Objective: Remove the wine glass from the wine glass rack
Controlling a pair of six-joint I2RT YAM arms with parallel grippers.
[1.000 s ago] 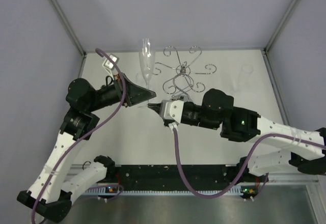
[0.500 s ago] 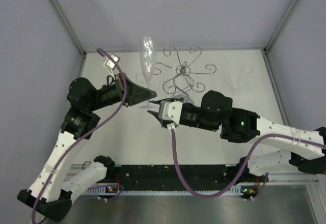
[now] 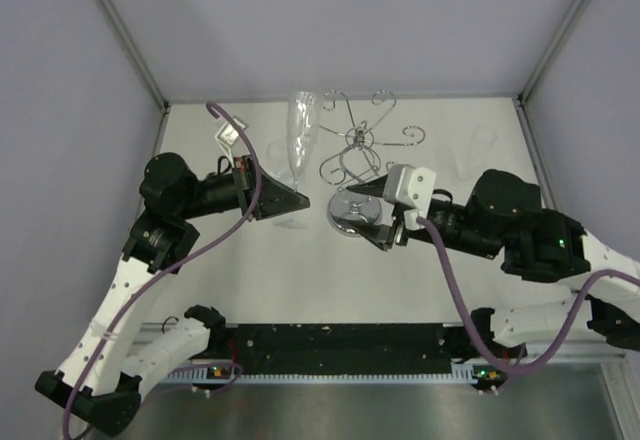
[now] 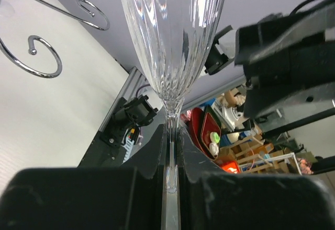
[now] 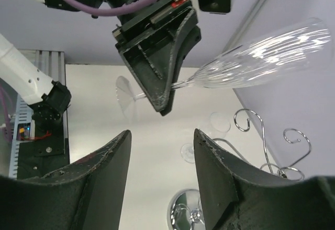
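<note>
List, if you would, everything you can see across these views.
wine glass: one, clear and ribbed, upright just left of the rack, held by its stem.
wine glass rack: one, chrome, back centre of the table.
other glasses: two, clear and faint, one at the table's back left and one at its back right.
table: one, white, under everything.
purple cables: two, one running along each arm.
left gripper: one, black, shut on the wine glass stem.
right gripper: one, black, open and empty, by the rack's base.
</note>
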